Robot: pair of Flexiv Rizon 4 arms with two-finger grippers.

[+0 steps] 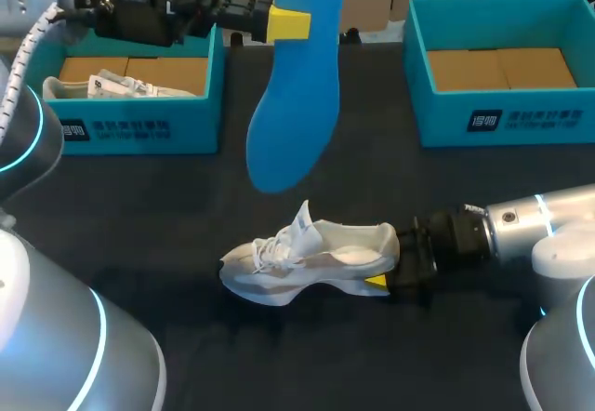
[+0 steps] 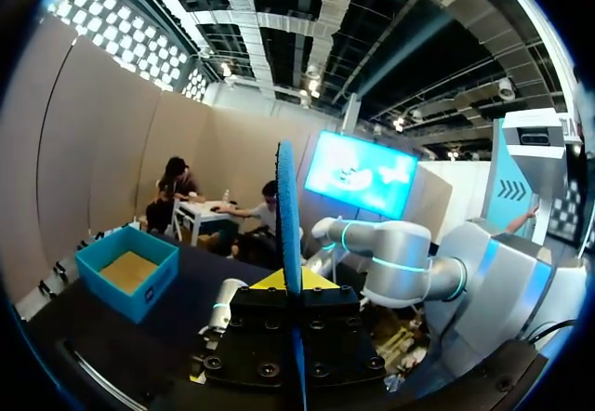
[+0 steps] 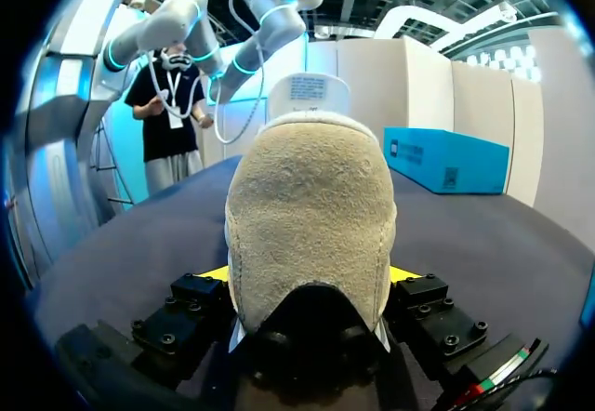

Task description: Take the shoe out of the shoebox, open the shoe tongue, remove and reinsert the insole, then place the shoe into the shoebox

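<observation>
A white shoe (image 1: 307, 258) lies on the dark table, toe to the left, tongue standing up. My right gripper (image 1: 390, 267) is at its heel. In the right wrist view the heel (image 3: 311, 216) fills the gap between the fingers of my right gripper (image 3: 311, 276), which press on it from both sides. My left gripper (image 1: 286, 22) is high over the table's far middle, shut on a blue insole (image 1: 293, 95) that hangs down above the shoe. In the left wrist view the insole (image 2: 288, 225) is seen edge-on, clamped in my left gripper (image 2: 296, 285).
A teal shoebox (image 1: 139, 118) with another white shoe (image 1: 121, 86) in it stands at the far left. A second teal box (image 1: 502, 113) stands at the far right, showing a brown floor. The far-left one also shows as a teal box (image 3: 446, 155) beyond the shoe.
</observation>
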